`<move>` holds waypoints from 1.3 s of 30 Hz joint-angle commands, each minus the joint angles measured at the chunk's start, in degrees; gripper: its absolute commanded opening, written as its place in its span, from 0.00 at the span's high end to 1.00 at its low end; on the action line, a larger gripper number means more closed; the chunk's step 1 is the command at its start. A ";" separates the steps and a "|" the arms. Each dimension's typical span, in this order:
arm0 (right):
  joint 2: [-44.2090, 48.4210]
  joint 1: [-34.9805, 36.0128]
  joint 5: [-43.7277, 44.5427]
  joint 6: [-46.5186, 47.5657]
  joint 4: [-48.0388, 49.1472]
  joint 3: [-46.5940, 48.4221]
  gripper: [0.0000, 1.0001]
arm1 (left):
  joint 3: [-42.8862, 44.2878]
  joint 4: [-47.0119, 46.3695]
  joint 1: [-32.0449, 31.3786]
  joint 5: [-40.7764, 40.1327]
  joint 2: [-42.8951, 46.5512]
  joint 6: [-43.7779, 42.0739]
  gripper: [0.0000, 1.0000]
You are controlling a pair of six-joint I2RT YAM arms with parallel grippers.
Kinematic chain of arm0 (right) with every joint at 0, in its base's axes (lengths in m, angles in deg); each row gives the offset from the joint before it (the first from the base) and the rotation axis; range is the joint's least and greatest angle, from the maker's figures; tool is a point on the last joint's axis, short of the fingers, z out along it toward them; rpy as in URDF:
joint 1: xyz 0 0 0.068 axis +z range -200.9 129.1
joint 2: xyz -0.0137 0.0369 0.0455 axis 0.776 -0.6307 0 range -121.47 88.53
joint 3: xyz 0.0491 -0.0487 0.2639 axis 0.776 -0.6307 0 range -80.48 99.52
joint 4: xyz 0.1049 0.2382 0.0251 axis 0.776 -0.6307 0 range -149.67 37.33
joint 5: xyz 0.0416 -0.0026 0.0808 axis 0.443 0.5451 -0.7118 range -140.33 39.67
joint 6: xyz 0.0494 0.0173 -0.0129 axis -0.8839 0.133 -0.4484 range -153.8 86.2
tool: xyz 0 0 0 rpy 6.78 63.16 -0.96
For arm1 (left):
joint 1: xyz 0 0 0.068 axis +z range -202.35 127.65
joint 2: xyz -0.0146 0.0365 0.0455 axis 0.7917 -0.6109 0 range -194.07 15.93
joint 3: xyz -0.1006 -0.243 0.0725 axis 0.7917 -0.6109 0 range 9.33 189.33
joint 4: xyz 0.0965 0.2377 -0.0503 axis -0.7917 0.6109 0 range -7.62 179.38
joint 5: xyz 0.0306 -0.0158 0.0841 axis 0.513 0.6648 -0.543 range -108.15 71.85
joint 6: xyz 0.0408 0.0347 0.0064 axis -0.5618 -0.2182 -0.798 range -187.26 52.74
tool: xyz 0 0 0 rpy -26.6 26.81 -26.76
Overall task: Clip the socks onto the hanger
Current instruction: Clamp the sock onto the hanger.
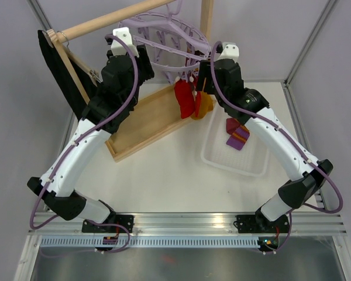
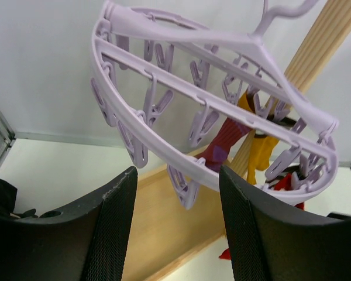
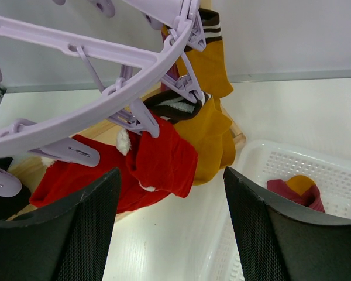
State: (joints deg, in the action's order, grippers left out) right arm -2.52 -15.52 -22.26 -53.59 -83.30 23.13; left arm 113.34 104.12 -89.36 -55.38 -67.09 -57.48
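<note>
Red sock (image 1: 184,98) and mustard socks (image 1: 205,105) hang clipped to the lavender hanger (image 3: 76,114) by the wooden rail (image 1: 105,20) at the table's (image 1: 164,181) far side; a maroon sock (image 1: 237,134) lies in the white basket (image 1: 222,163). Left claw (image 2: 174,178) is part open, empty, under the hanger's ring, touching nothing. Right claw (image 3: 172,175) is spread wide, empty, near the red sock.

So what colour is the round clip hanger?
The hanger is pale lavender; the left wrist view shows it best.
</note>
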 commanded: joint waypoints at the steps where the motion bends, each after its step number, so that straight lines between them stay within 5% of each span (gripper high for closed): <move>1: 2.98 -0.13 -1.53 -0.78 1.98 -1.04 0.23 | 3.83 0.15 0.36 -2.23 0.14 0.85 0.37; 11: 4.30 -0.04 -2.15 -0.07 1.89 -1.57 0.23 | 10.59 2.16 3.79 -4.43 -3.81 1.20 0.34; 31: 4.30 -0.13 -1.80 -0.07 1.45 -0.87 0.22 | 13.86 1.47 13.81 9.89 -11.20 8.24 0.35; 39: 2.63 -0.22 -0.74 0.10 0.93 1.06 0.22 | 10.70 1.73 13.81 11.22 -9.88 9.47 0.48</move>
State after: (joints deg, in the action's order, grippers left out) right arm -0.05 -15.52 -23.94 -53.55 -83.17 21.36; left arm 125.56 107.37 -75.68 -46.00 -78.74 -50.07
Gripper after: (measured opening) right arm 0.780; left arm 0.546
